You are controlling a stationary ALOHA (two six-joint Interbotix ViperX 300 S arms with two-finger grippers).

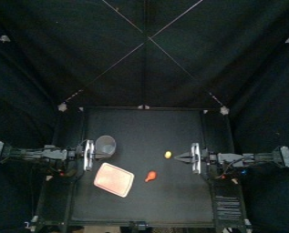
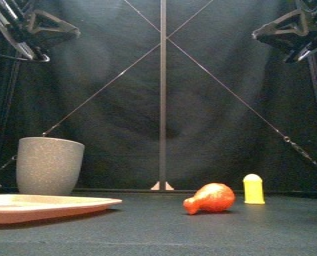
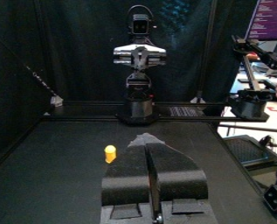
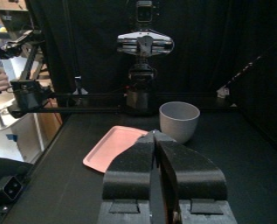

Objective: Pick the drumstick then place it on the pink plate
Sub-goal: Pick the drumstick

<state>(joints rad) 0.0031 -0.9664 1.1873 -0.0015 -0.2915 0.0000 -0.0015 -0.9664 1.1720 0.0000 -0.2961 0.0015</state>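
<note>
The orange-red toy drumstick (image 2: pixel 210 198) lies on the worktop (image 2: pixel 254 232) near the pink plate (image 2: pixel 47 206), between it and a small yellow toy (image 2: pixel 253 188). It is judged light, stiff and smooth, so a hold across the thick rounded end is favoured. The left claw (image 3: pixel 150 142) and the right claw (image 4: pixel 159 138) are both seen pressed together, empty.

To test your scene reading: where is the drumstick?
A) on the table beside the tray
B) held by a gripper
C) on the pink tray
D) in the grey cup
A: the drumstick lies on the table, apart from the tray.
</note>
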